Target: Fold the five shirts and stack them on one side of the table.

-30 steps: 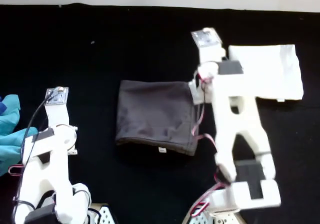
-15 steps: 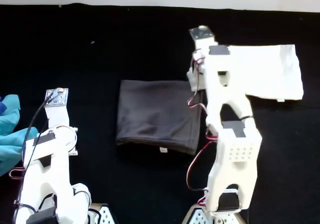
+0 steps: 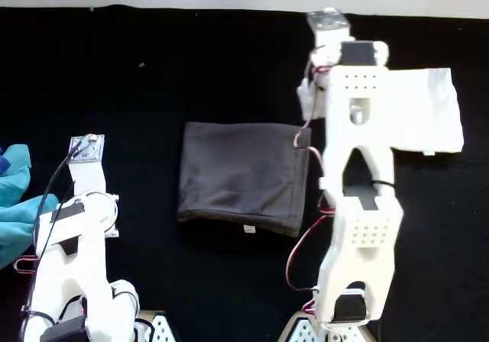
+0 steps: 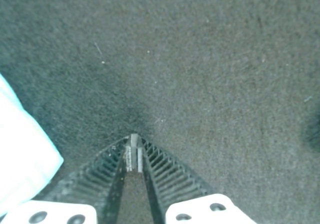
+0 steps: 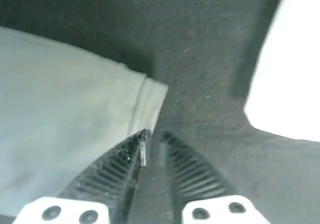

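A dark grey shirt [image 3: 241, 175], folded to a rectangle, lies mid-table. To its right at the far side lies a folded white shirt [image 3: 416, 109]. My right arm stretches far out between them. In the right wrist view my right gripper [image 5: 153, 145] hangs just off the grey shirt's [image 5: 65, 129] hemmed corner, its fingers a narrow gap apart and holding nothing, with the white shirt [image 5: 285, 69] beyond. My left gripper [image 4: 133, 151] is shut and empty over bare black cloth, beside a pale cloth edge [image 4: 20, 154]. Teal shirts [image 3: 15, 197] are bunched at the table's left edge.
The black tablecloth [image 3: 153, 67] covers the whole table up to a pale wall at the far edge. The left arm [image 3: 76, 235] stands folded near the front left. Loose red and white cables [image 3: 306, 235] hang along the right arm by the grey shirt's right edge.
The right arm has stretched out and swung its wrist from the grey shirt's right edge toward the far side of the table. The left arm and the shirts have stayed put.
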Motion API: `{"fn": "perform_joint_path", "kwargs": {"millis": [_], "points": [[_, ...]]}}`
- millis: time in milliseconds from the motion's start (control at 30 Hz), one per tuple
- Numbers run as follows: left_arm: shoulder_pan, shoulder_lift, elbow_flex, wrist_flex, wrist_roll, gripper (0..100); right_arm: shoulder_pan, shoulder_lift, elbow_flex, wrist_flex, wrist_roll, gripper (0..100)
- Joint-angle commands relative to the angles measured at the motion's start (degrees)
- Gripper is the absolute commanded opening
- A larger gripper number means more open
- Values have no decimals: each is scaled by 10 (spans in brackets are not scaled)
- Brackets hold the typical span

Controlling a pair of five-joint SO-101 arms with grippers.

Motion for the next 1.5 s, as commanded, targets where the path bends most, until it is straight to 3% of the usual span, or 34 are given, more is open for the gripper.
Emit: {"fn": "perform_joint_path", "kwargs": {"millis": [0,200,300,467,1100,1167,1267,1467], "points": [[4,0,0,-14,-3,9,-20,-7,11,13,-13,205],[4,0,0,-15,-3,9,-68,-39,129,13,-169,224],[4,0,0,-15,-3,9,-97,-81,196,11,-212,226],[4,0,0,-15,-3,9,-120,-90,214,7,-244,301],[4,0,0,-15,-3,9,-140,98,214,-107,-245,296],[4,0,0,-15,2,9,-138,106,214,-105,-242,238],[3,0,0,-19,16,9,-137,116,214,-104,-240,26],[3,0,1,-22,16,9,-128,119,213,-97,-194,5]]}}
